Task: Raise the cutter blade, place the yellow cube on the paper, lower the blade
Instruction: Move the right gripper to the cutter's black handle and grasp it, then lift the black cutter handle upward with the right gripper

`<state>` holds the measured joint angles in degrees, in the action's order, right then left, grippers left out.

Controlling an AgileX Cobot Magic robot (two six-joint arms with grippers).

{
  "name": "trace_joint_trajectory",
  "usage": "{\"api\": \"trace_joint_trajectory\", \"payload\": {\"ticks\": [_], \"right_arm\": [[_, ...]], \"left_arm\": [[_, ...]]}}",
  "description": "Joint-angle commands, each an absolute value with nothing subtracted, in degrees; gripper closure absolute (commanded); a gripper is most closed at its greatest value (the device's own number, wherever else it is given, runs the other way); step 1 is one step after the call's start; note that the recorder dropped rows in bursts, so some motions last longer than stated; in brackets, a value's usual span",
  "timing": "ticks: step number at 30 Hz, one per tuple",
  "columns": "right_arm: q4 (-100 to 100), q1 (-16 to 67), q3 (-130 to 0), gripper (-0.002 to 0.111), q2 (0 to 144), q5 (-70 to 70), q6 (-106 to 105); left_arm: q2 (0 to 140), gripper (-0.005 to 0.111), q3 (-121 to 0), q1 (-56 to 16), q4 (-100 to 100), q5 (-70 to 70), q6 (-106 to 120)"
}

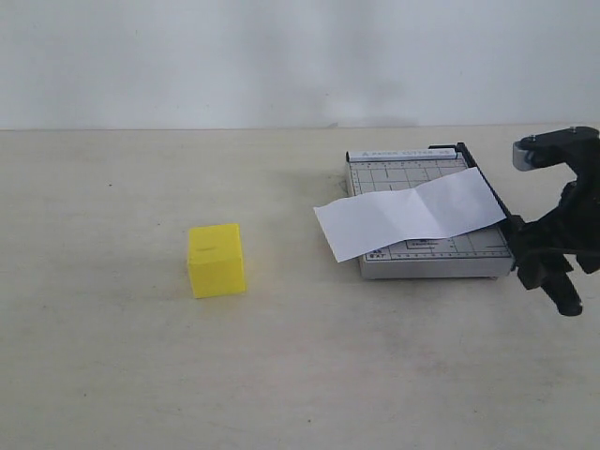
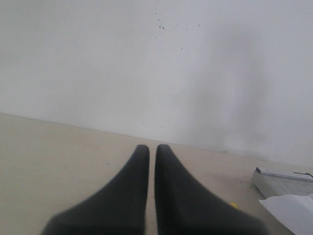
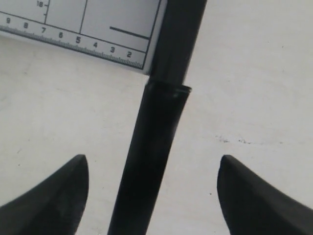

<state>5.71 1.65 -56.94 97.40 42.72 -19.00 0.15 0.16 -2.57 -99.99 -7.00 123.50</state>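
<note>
The yellow cube (image 1: 217,260) stands on the table, left of the middle. The paper (image 1: 412,214) lies slantwise across the grey trimmer base (image 1: 427,258), overhanging its left side. The cutter blade (image 1: 487,187) lies down along the base's right edge. Its thick black handle (image 3: 151,156) passes between the spread fingers of my right gripper (image 3: 152,159), which is open and touches nothing. In the exterior view that right gripper (image 1: 536,258) hovers at the base's near right corner. My left gripper (image 2: 152,147) is shut and empty; a sliver of the cube (image 2: 234,205) peeks past one finger.
A white wall runs behind the table. The ruled corner of the trimmer base (image 3: 98,29) shows beside the blade in the right wrist view. The left wrist view catches the base (image 2: 283,181) and paper (image 2: 293,210) off to one side.
</note>
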Motion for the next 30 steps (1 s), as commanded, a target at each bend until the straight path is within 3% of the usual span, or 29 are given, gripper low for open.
{"api": "trace_joint_trajectory", "payload": {"ticks": [1,9,12,14,17,20,30], "right_arm": [[5.2,1.7,-57.2,0.038,97.8,42.2,-19.7],[5.4,1.7,-57.2,0.038,100.9,41.2,-19.7],[5.4,1.7,-57.2,0.044,101.3,41.1,-19.7],[5.4,1.7,-57.2,0.053,101.3,41.1,-19.7],[5.4,1.7,-57.2,0.076,101.3,41.2,-19.7],[5.4,1.7,-57.2,0.108,101.3,42.0,-19.5],[5.4,1.7,-57.2,0.108,91.3,38.7,-19.0]], "left_arm": [[0.0,0.101,0.0,-2.6,-99.9,-7.5,123.2],[0.0,0.101,0.0,-2.6,-99.9,-7.5,123.2],[0.0,0.101,0.0,-2.6,-99.9,-7.5,123.2],[0.0,0.101,0.0,-2.6,-99.9,-7.5,123.2],[0.0,0.101,0.0,-2.6,-99.9,-7.5,123.2],[0.0,0.101,0.0,-2.6,-99.9,-7.5,123.2],[0.0,0.101,0.0,-2.6,-99.9,-7.5,123.2]]}}
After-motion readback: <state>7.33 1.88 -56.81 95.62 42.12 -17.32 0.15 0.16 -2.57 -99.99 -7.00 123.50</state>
